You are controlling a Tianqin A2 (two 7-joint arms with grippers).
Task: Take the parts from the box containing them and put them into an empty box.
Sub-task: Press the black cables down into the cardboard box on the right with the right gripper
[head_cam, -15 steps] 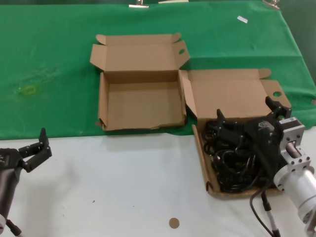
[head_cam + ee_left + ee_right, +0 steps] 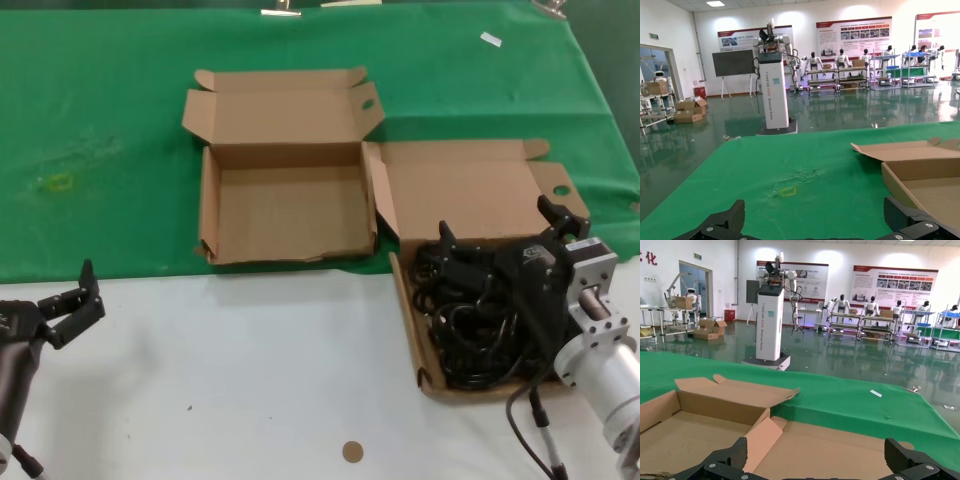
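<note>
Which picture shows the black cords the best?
The head view. There the black cords lie piled in the box on the right, with the right gripper over them. Neither wrist view shows any cords, only cardboard and green cloth.

This is a large robotics hall, part showroom and part test floor. Beyond the green cloth (image 2: 765, 175) on the worktable, at about 12 o'clock, a tall white pillar (image 2: 773, 90) with a robot arm on top stands on a glossy green floor (image 2: 840, 365). Farther back, white humanoid robots (image 2: 842, 305) line up beside metal shelving (image 2: 855, 75), printed display boards (image 2: 852, 35) cover the rear wall, and cardboard boxes (image 2: 687, 110) sit stacked at 10 o'clock.
</note>
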